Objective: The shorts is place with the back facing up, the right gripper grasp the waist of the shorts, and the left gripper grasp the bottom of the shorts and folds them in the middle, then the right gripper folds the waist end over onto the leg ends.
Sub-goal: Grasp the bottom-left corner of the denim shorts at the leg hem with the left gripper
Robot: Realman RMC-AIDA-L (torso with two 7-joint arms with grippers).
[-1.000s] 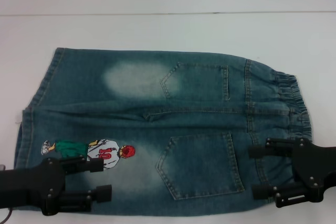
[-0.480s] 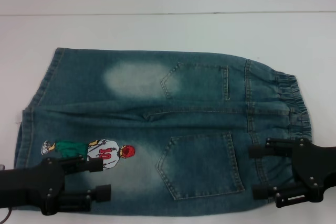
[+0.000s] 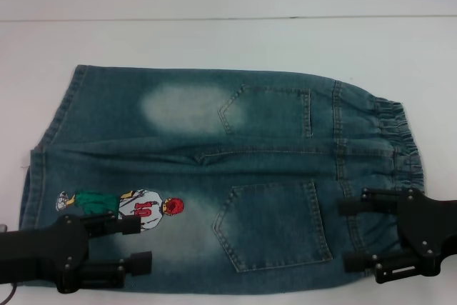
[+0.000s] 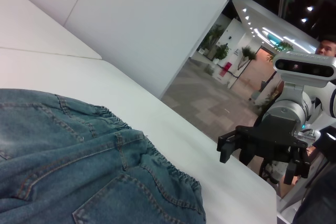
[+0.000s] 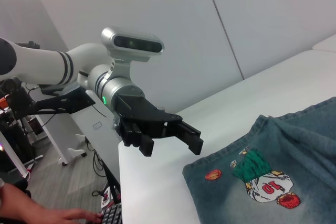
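The shorts (image 3: 214, 169) lie flat on the white table, back pockets up. The waist of the shorts (image 3: 396, 141) is at the right, and the bottom of the shorts (image 3: 50, 141), the leg ends, is at the left by the basketball-player print (image 3: 136, 208). My left gripper (image 3: 139, 244) is open over the near leg, just beside the print. My right gripper (image 3: 346, 233) is open over the near end of the waistband. The left wrist view shows the waistband (image 4: 157, 156) and the right gripper (image 4: 236, 150) beyond it. The right wrist view shows the left gripper (image 5: 170, 142) and the print (image 5: 262, 182).
The white table (image 3: 214, 41) runs beyond the shorts to a back edge line. The shorts' near edge lies close to the table's front edge. In the wrist views, an office floor and furniture lie past the table.
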